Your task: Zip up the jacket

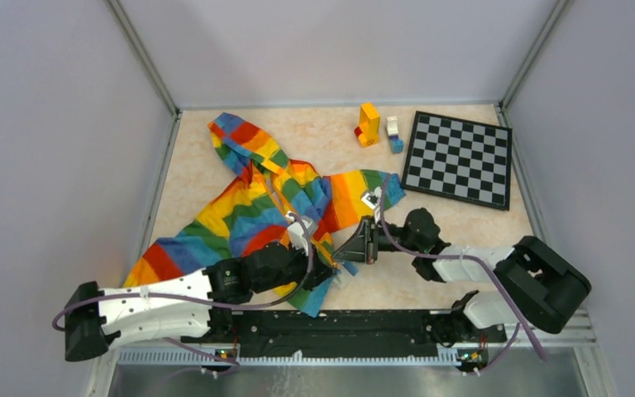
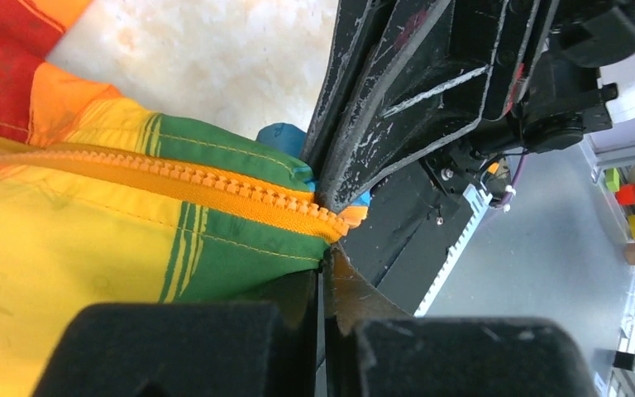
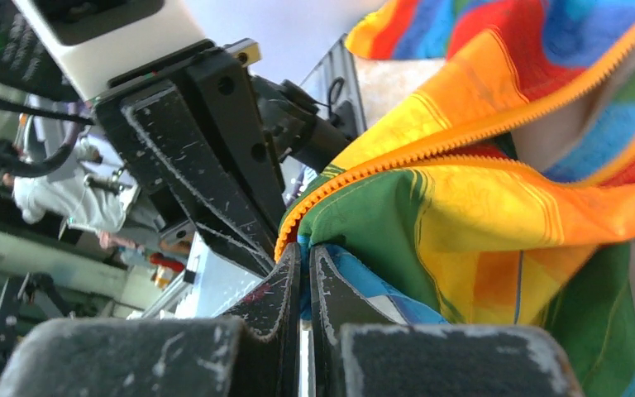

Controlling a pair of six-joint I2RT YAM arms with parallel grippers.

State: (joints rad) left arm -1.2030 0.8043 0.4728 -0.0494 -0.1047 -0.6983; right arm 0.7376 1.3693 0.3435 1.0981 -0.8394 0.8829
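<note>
Left wrist: left end effector (image 2: 324, 269) pinches jacket (image 2: 91, 248) at hem.

This looked like a robot lab. Plain grey walls (image 1: 50, 124) and metal posts (image 1: 143, 58) boxed in a small table (image 1: 314, 132). Two robot arms (image 1: 157, 302) sat on a metal rail (image 1: 339, 327) at 6 o'clock. A black-and-white checkered board (image 1: 458, 159) lay at 2 o'clock, with toy blocks (image 1: 369, 124) at 12 o'clock.

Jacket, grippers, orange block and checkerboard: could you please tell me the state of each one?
jacket, rumpled on the table, zipper undone.
left gripper, shut on the jacket's lower zipper end.
right gripper, shut on the jacket's hem beside it.
orange block, standing upright.
checkerboard, lying flat.
</note>
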